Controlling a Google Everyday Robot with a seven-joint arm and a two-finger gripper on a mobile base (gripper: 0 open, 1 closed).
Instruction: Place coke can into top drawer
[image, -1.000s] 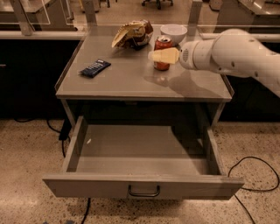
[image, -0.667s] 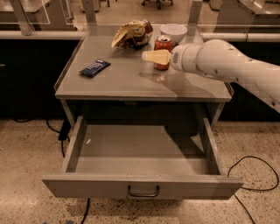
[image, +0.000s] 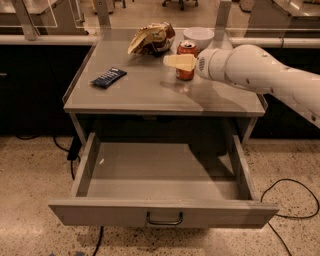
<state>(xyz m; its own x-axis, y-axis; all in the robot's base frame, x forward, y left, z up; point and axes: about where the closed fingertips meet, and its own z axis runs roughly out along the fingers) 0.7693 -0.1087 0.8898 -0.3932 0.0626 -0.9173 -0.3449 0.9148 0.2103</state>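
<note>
Grasp step: your gripper (image: 179, 62) is at the coke can (image: 187, 48), still open. Next, move further left and secure the can, then carry it to the open top drawer (image: 160, 170).

Your gripper (image: 171, 61) hangs over the bench (image: 150, 97), pointing left, just in front of the upright coke can (image: 185, 74) and covering its middle. Behind the can you have 1 white bowl (image: 198, 36) and 1 crumpled snack bag (image: 150, 39). A dark packet (image: 108, 77) lies well to the left. Below, the top drawer (image: 160, 212) stands pulled out.
</note>
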